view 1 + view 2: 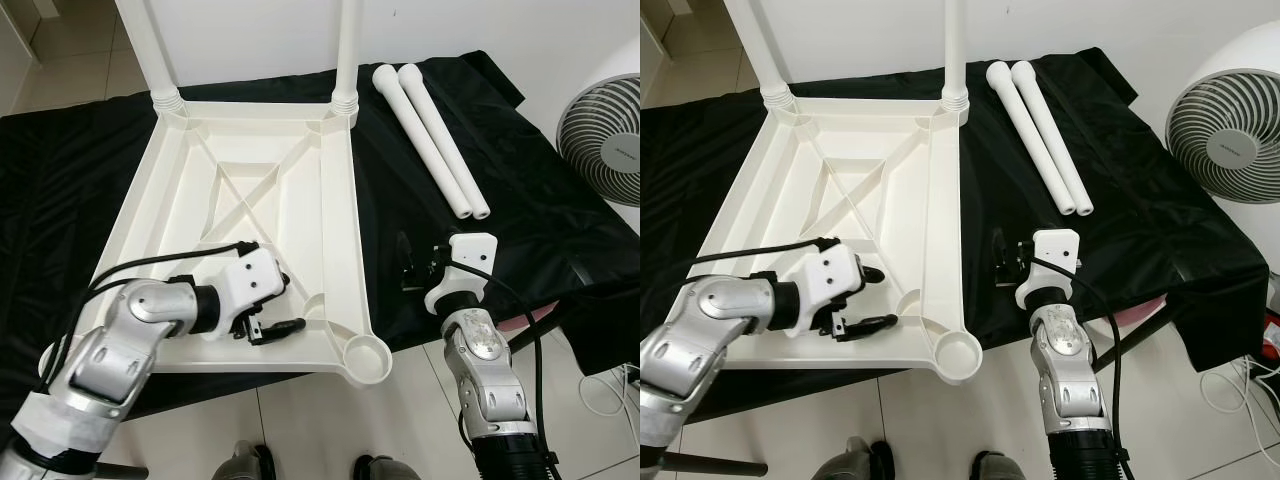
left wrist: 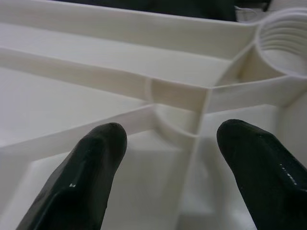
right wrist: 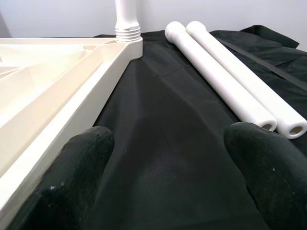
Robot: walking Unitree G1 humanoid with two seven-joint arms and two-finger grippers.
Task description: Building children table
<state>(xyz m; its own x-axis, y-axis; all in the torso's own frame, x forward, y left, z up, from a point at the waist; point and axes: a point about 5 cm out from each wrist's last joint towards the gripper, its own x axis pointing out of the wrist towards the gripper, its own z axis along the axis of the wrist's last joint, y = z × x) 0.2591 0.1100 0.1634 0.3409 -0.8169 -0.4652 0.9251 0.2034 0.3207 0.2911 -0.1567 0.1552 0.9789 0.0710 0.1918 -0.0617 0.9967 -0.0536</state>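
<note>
A white plastic table top (image 1: 340, 200) lies upside down on a black cloth. Two white legs (image 1: 150, 50) (image 1: 348, 50) stand screwed into its far corners. Two loose legs (image 1: 427, 145) lie side by side on the cloth to the back right. My left gripper (image 1: 290, 302) hovers open over the table's near ribs, pointing at the unfilled threaded socket (image 1: 365, 357) in the near right corner; the left wrist view has that socket (image 2: 283, 43) beyond the fingertips. My right gripper (image 1: 408, 265) is open, low over the cloth just right of the table, with nothing between its fingers.
The black cloth (image 1: 520, 230) covers a low surface whose front edge lies just under both arms. A white fan (image 1: 605, 140) stands at the right, with a cable on the tiled floor below it. A white wall rises behind.
</note>
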